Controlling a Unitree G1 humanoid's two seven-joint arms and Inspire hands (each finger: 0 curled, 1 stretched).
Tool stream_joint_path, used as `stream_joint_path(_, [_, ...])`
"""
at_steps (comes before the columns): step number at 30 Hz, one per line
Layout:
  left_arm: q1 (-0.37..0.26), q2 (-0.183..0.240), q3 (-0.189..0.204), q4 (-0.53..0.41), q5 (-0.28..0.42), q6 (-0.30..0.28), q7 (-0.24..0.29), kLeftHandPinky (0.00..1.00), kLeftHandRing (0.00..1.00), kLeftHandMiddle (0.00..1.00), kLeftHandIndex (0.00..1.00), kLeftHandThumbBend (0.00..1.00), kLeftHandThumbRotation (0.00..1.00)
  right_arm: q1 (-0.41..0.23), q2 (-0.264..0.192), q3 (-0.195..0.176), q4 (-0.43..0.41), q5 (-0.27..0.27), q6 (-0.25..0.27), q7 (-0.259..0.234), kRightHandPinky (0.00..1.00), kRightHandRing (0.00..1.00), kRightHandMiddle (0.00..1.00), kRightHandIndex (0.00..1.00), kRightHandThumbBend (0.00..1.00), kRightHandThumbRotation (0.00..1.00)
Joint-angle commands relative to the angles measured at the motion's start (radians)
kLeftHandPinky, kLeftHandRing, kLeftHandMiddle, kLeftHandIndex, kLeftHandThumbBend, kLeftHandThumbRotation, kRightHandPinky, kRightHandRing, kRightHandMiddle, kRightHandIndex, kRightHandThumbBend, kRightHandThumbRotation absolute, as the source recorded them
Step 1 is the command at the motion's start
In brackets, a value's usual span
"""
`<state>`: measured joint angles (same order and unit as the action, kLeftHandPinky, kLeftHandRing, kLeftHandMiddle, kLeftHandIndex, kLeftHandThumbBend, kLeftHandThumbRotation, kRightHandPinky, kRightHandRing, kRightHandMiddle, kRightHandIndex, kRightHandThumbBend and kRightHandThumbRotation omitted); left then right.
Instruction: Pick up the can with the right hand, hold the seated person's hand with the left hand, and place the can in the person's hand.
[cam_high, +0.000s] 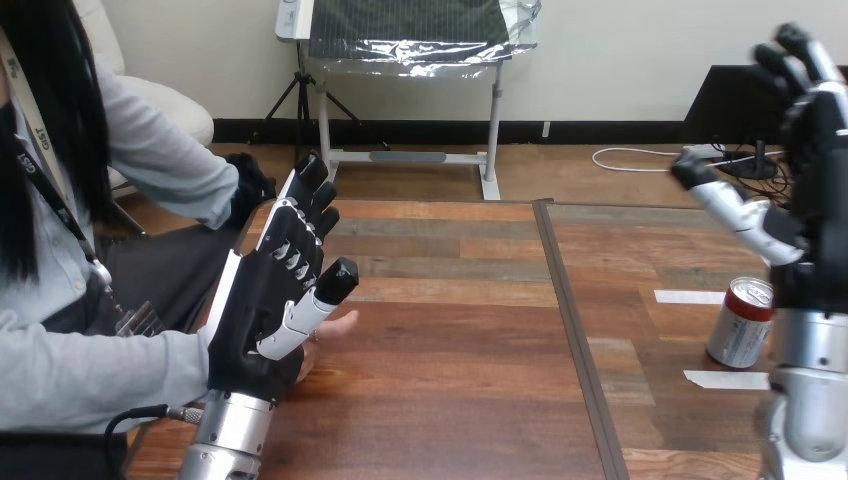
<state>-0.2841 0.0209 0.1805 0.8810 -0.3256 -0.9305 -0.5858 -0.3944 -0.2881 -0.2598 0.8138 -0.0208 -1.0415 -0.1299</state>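
A red and silver can (741, 322) stands upright on the table at the right. My right hand (800, 190) is raised above and just right of it, fingers spread straight and open, not touching the can. At the left my left hand (272, 300) stands upright with straight fingers, open. The person's hand (330, 328) lies on the table just behind it, mostly hidden, with only a little showing past my thumb. I cannot tell whether the two touch.
The table (450, 360) has a dark seam (570, 320) running front to back between the left and right halves. Two white tape strips (690, 297) lie near the can. The person sits at the left edge.
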Motion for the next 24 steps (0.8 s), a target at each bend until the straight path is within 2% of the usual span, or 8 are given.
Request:
stream_joint_path(1, [-0.063,-0.001,0.005,-0.041,-0.009,-0.003,0.006,0.97,0.98,0.98,0.96,1.00,0.55,-0.075,-0.032,-0.018,0.034,-0.007,-0.022,-0.017,0.83,0.82,0.83,0.85,1.00,0.40])
stream_joint_path(15, [-0.064,0.002,0.008,-0.041,-0.024,-0.003,-0.008,0.97,0.98,0.98,0.97,1.00,0.55,-0.087,-0.061,-0.043,0.092,0.007,-0.014,-0.040,0.92,0.87,0.83,0.86,1.00,0.39])
stream_joint_path(24, [-0.064,0.004,0.008,-0.041,-0.034,-0.003,-0.019,0.97,0.98,0.98,0.96,1.00,0.54,-0.085,-0.081,-0.054,0.126,0.004,0.027,-0.071,0.96,0.89,0.83,0.87,1.00,0.40])
